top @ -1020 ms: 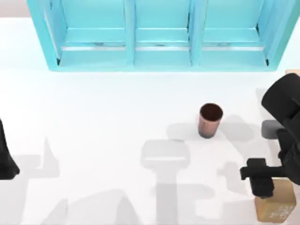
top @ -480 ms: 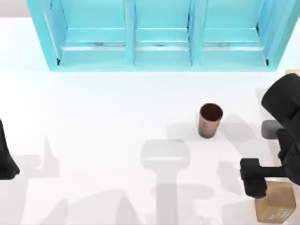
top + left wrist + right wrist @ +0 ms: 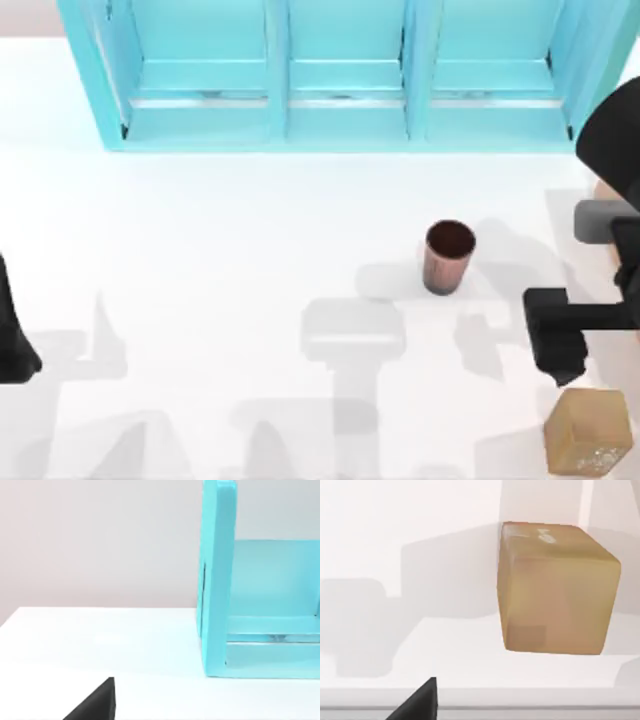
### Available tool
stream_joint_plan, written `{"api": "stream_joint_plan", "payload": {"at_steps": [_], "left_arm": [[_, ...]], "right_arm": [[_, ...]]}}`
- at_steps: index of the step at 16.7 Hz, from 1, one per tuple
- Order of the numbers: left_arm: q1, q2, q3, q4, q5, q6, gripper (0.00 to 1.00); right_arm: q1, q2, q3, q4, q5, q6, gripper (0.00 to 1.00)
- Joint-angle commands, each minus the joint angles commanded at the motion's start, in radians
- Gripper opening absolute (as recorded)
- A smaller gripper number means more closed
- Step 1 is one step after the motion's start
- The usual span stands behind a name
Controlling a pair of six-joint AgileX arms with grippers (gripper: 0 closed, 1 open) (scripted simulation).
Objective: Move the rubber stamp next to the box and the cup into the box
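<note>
The rubber stamp stands upright at the lower right of the top view, just below the right claw, whose finger state I cannot tell; the cup sits up-left, the left arm parked far left

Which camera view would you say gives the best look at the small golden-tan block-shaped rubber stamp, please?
The right wrist view: the rubber stamp appears whole and near, standing on the white table. The top view has it at the table's right corner.
</note>
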Motion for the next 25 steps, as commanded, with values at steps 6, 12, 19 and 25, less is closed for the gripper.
{"api": "stream_joint_plan", "payload": {"at_steps": [6,12,19,25], "left_arm": [[0.0,0.0,0.0,0.0,0.0,0.0,1.0],[0.0,0.0,0.0,0.0,0.0,0.0,1.0],[0.0,0.0,0.0,0.0,0.0,0.0,1.0],[0.0,0.0,0.0,0.0,0.0,0.0,1.0]], "right_arm": [[-0.004,-0.019,0.137,-0.153,0.001,-0.006,1.0],[-0.004,0.023,0.171,-0.149,0.002,-0.009,1.0],[-0.043,0.44,0.538,-0.112,0.003,-0.038,1.0],[-0.077,0.727,0.794,-0.067,0.007,-0.07,1.0]]}}
